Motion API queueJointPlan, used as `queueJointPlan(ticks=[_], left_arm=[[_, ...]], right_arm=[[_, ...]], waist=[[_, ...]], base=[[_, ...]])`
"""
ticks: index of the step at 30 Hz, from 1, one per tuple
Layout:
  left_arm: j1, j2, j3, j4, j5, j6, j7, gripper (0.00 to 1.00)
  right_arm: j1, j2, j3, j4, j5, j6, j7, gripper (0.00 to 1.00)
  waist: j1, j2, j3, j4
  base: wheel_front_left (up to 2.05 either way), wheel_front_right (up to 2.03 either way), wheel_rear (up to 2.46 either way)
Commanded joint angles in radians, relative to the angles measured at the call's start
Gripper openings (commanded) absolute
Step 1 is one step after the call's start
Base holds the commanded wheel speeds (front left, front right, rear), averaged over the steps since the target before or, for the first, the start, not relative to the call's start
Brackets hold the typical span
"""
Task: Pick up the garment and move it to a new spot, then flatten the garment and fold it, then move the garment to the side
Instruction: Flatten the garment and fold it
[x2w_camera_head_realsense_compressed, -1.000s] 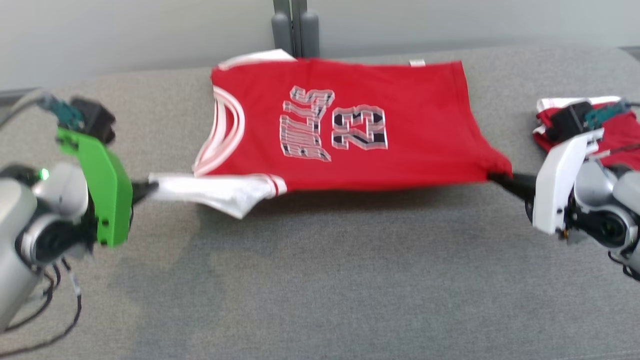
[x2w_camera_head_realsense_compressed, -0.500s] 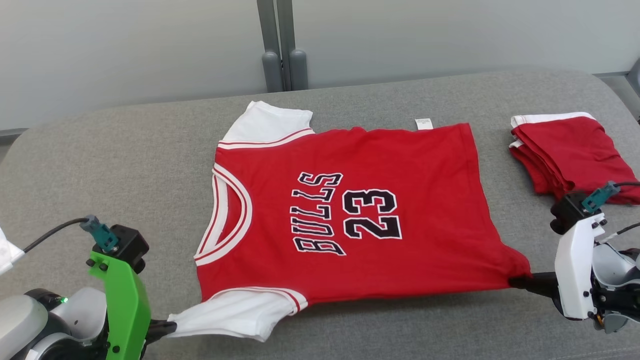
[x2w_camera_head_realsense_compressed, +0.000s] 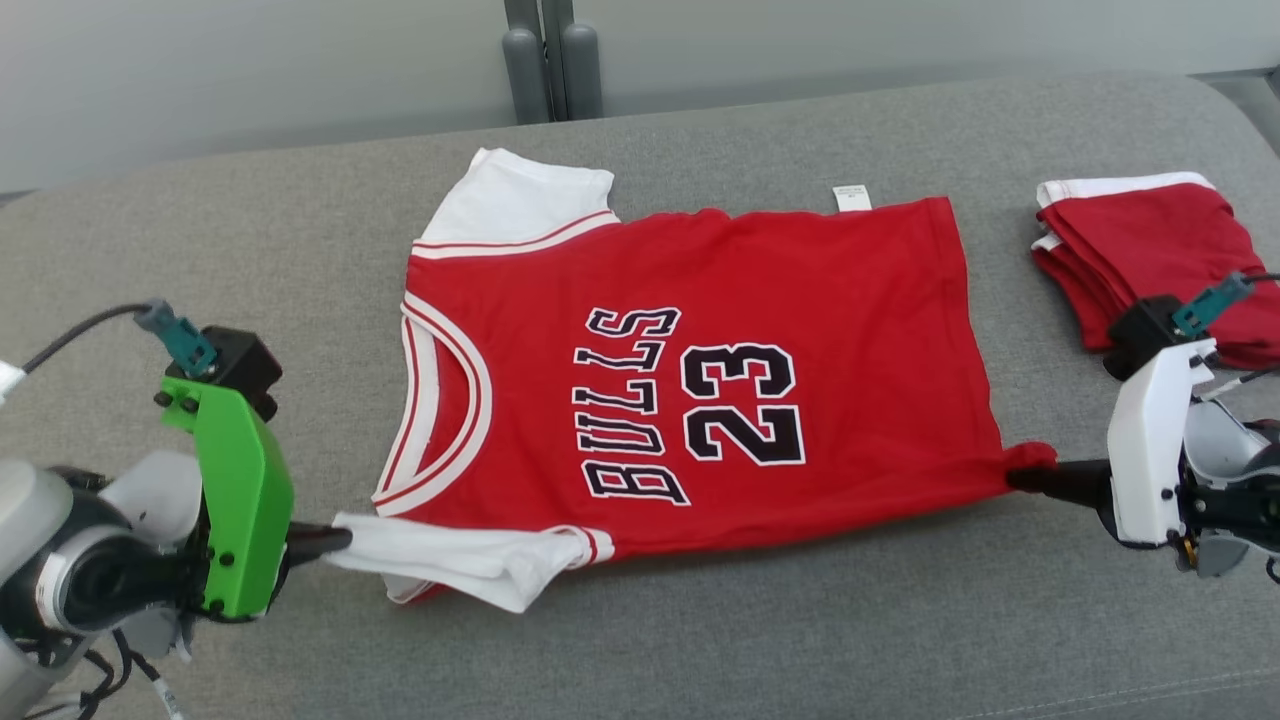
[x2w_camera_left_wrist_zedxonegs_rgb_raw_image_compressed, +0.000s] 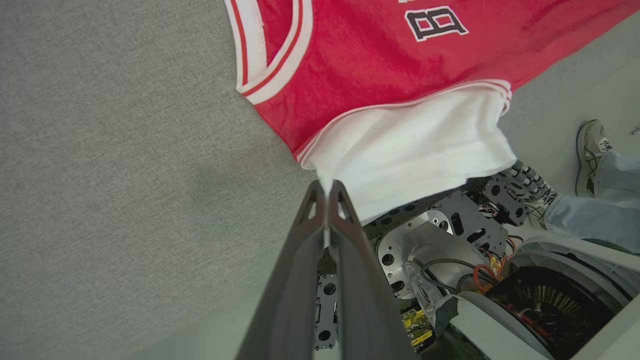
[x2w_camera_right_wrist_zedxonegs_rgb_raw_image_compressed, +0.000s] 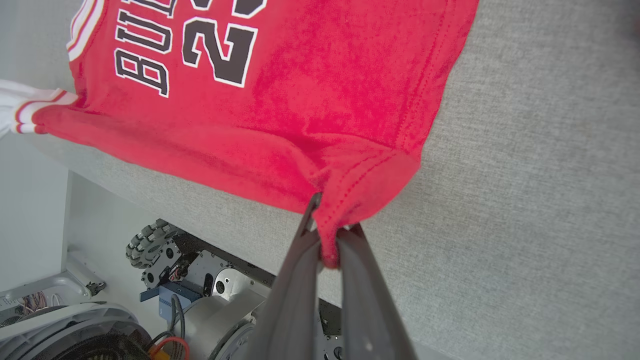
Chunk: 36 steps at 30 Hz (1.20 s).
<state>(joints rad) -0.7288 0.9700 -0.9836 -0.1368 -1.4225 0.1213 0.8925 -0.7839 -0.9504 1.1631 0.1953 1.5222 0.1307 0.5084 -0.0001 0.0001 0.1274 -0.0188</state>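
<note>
Two pinches start folding the garment (x2w_camera_head_realsense_compressed: 700, 380) on the counter (x2w_camera_head_realsense_compressed: 700, 640).
Left gripper (x2w_camera_head_realsense_compressed: 335, 540) jaws clamp the near white sleeve (x2w_camera_head_realsense_compressed: 450, 560), right gripper (x2w_camera_head_realsense_compressed: 1020, 478) jaws the near hem corner (x2w_camera_head_realsense_compressed: 1030, 458), apparently carrying the lifted near edge toward the far side to fold it over.

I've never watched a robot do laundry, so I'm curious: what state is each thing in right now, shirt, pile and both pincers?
Red jersey: spread out print up, not folded, near edge pulled taut.
Left pincer: shut on the jersey's white near sleeve.
Right pincer: shut on the jersey's near hem corner.
Red pile: folded, lying apart on the right.
</note>
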Motion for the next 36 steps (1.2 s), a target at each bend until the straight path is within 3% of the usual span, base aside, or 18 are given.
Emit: queueJointPlan(ticks=[1, 10, 22, 23, 24, 26, 27, 28, 36], left_arm=[[-0.034, -0.023, 0.005, 0.034, -0.004, -0.009, 0.018, 0.0], [-0.204, -0.182, 0.026, 0.262, 0.002, -0.052, 0.071, 0.0], [-0.31, -0.309, 0.033, 0.505, 0.034, -0.115, 0.045, 0.0], [-0.31, -0.314, 0.031, 0.518, 0.034, -0.12, 0.041, 0.0], [-0.31, -0.319, 0.03, 0.532, 0.036, -0.126, 0.039, 0.0], [-0.308, -0.329, 0.031, 0.558, 0.039, -0.138, 0.026, 0.0], [-0.307, -0.334, 0.033, 0.568, 0.041, -0.143, 0.016, 0.19], [-0.305, -0.341, 0.035, 0.581, 0.04, -0.15, 0.003, 0.98], [-0.262, -0.339, 0.048, 0.617, 0.056, -0.209, -0.097, 1.0]], right_arm=[[-0.02, 0.015, -0.007, 0.012, 0.013, 0.0, 0.016, 0.0], [-0.114, 0.081, -0.038, 0.122, 0.04, 0.0, 0.089, 0.0], [-0.168, 0.168, -0.053, 0.23, 0.053, 0.0, 0.104, 0.03], [-0.168, 0.174, -0.054, 0.233, 0.052, 0.0, 0.098, 0.13], [-0.168, 0.179, -0.058, 0.236, 0.05, 0.0, 0.089, 0.47], [-0.163, 0.186, -0.063, 0.246, 0.058, 0.0, 0.078, 1.0], [-0.161, 0.189, -0.066, 0.251, 0.06, 0.0, 0.073, 1.0], [-0.158, 0.192, -0.07, 0.252, 0.062, 0.0, 0.065, 1.0], [-0.122, 0.16, -0.117, 0.229, 0.062, 0.0, -0.053, 1.0]], waist=[[0.0001, -0.0001, 0.039, -0.005], [0.0001, -0.0001, 0.129, -0.017], [0.0001, -0.0001, 0.172, -0.031], [0.0001, -0.0001, 0.171, -0.031], [0.0001, -0.0001, 0.169, -0.032], [0.0001, -0.0001, 0.163, -0.032], [0.0001, -0.0001, 0.16, -0.031], [0.0001, -0.0001, 0.155, -0.03], [0.0001, -0.0001, 0.091, -0.02]], base=[[0.0, 0.0, 0.0], [0.0, 0.0, 0.0], [0.0, 0.0, 0.0], [0.0, 0.0, 0.0], [0.0, 0.0, 0.0], [0.0, 0.0, 0.0], [0.0, 0.0, 0.0], [0.0, 0.0, 0.0], [0.0, 0.0, 0.0]])
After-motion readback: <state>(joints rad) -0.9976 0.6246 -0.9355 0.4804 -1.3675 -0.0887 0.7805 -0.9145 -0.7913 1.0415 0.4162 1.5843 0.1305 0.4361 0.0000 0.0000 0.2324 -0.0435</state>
